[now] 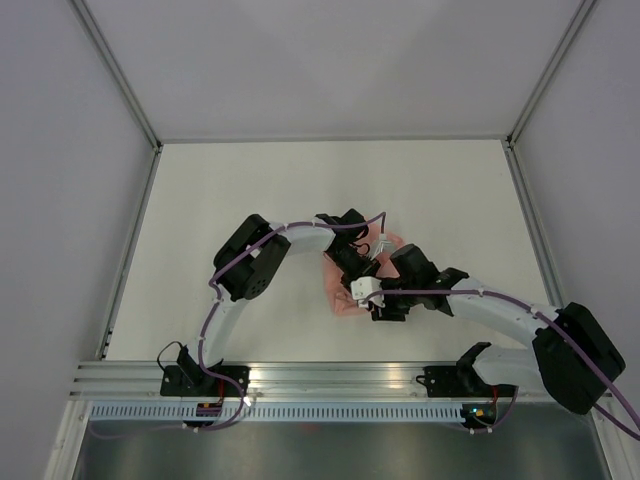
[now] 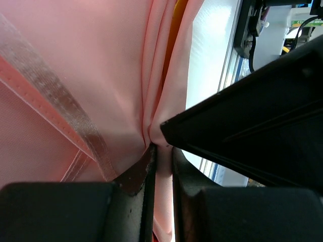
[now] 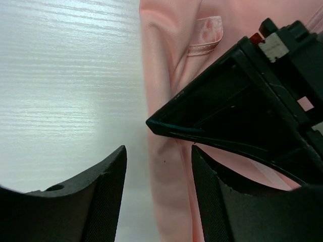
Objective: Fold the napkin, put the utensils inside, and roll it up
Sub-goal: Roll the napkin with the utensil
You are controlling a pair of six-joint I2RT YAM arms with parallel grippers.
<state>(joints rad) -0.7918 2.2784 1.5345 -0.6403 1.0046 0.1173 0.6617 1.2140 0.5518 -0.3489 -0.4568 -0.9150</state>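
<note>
The white table (image 1: 250, 190) is boxed in by pale walls at the left, top and right of the overhead view, and a metal rail (image 1: 330, 375) runs along its lower edge. White surface shows on every side of the work in the centre, widest toward the top and the left wall.

Count: two arms, two grippers, one napkin, and one utensil that shows only as a sliver.

The left arm (image 1: 250, 265) arches from the lower left and the right arm (image 1: 500, 310) comes in from the lower right. They meet over the napkin (image 1: 345, 298), a bunched pink patch just below centre and well apart from every wall.

In the left wrist view the left gripper (image 2: 162, 157) is pressed together on a gathered pleat of the napkin (image 2: 101, 75). The cloth fans upward from the pinch and fills the left of the frame. A yellow-orange strip of the utensil (image 2: 176, 20) peeks out between the folds at the top centre, above the fingertips and apart from them.

In the right wrist view the right gripper (image 3: 159, 151) stands spread. The napkin's (image 3: 166, 101) long folded edge runs from the top down into the gap between its fingers. Its left finger (image 3: 101, 196) sits over bare table and its right finger (image 3: 227, 212) overlaps the cloth. The left gripper's black body crosses the upper right of that frame.
</note>
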